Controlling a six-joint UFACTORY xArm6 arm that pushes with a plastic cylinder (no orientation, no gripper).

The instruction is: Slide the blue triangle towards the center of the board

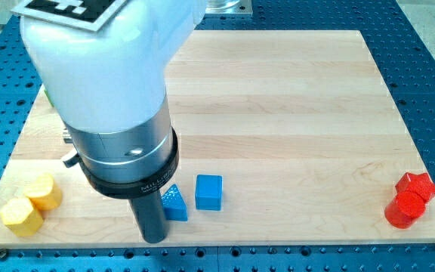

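Nearest the view's bottom edge, my tip [153, 239] is resting on the wooden board [293, 113], at the end of the dark rod hanging under my big white and silver arm [112, 98]. Carrying no pincer at all, I am working with this bare rod alone, so nothing is being gripped. Just to the view's right of my tip, the blue triangle [174, 203] is sitting, touching the rod or nearly so; the exact contact I cannot tell. A blue cube [208, 192] is standing just beside the triangle, on its right, with a thin gap between them. Both are lying near the board's bottom edge, left of its middle. At the bottom left corner, two yellow blocks [29, 205] are sitting pressed together. Far off at the bottom right corner, a red star [418, 185] and a red cylinder-like block [403, 211] are touching each other.
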